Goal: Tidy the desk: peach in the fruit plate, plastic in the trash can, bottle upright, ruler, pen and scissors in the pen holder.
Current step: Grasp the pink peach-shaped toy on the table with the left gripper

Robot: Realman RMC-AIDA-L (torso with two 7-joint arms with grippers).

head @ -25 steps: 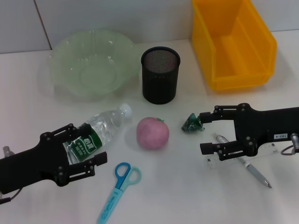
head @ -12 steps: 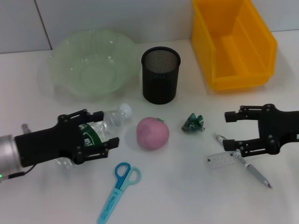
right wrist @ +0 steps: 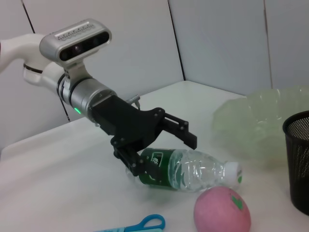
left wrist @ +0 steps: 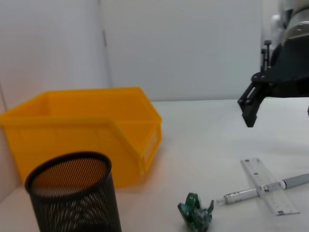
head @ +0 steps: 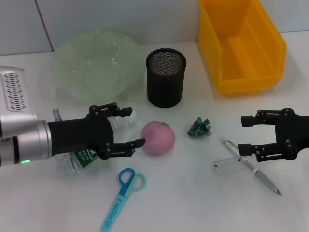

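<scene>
While the right gripper (head: pixel 247 132) is idling wide open beside the pen (head: pixel 250 167), the left gripper (head: pixel 130 126) is hovering wide over the lying bottle (head: pixel 87 153), whose neck is pointing toward the pen holder.

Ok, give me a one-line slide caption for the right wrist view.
Open left gripper poised over the lying bottle, with the peach in front.
</scene>
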